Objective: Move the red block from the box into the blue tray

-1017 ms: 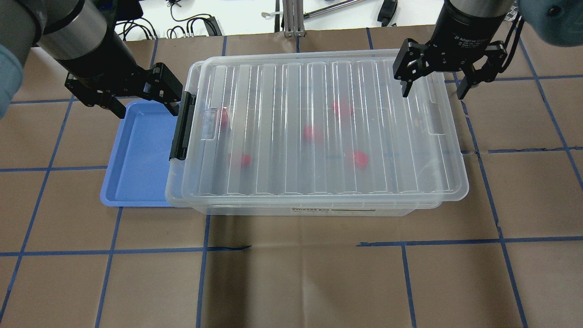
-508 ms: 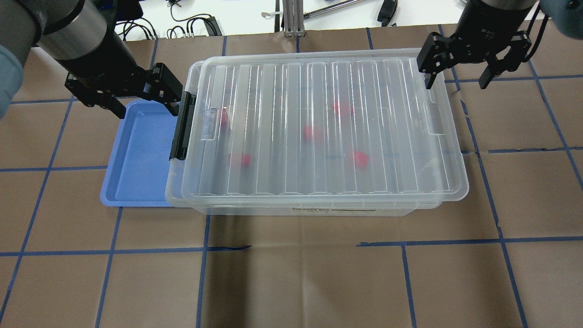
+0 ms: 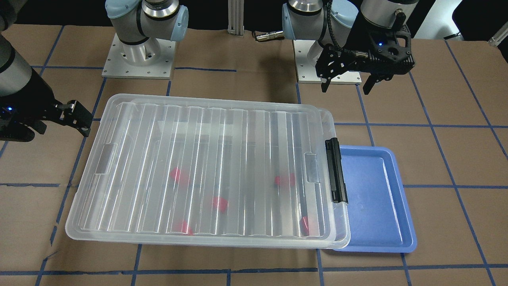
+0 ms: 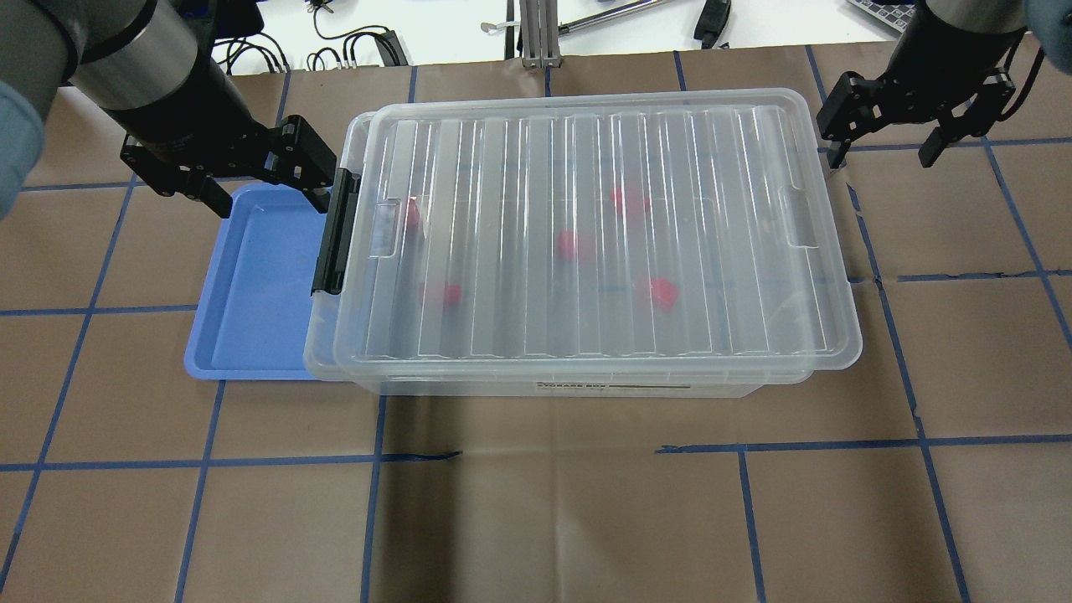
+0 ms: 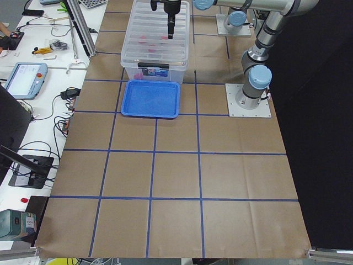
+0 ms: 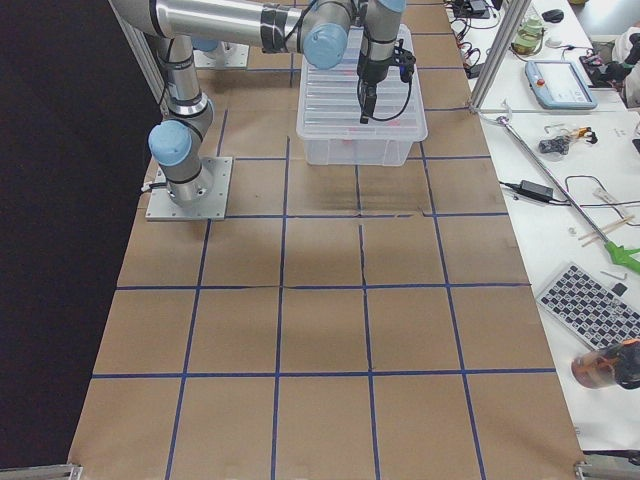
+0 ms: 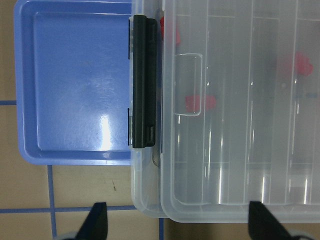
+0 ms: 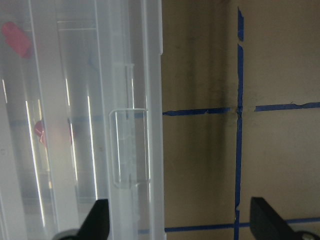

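Across the tabletop (image 4: 536, 519), brown paper lies under a grid of blue tape, and a white bench (image 4: 452, 46) strewn with cables borders the far side. My left fingers (image 7: 97, 222) hang spread wide and empty above the blue tray (image 4: 251, 285) and the black latch (image 4: 335, 234). My right fingers (image 8: 97, 220), equally wide and empty, hover just off the far right corner of the box (image 4: 837, 343). Five red blocks (image 4: 662, 293) lie inside it, blurred by the ribbed lid (image 4: 586, 142), their shapes hard to make out. The tray's right edge is hidden beneath the box's rim.
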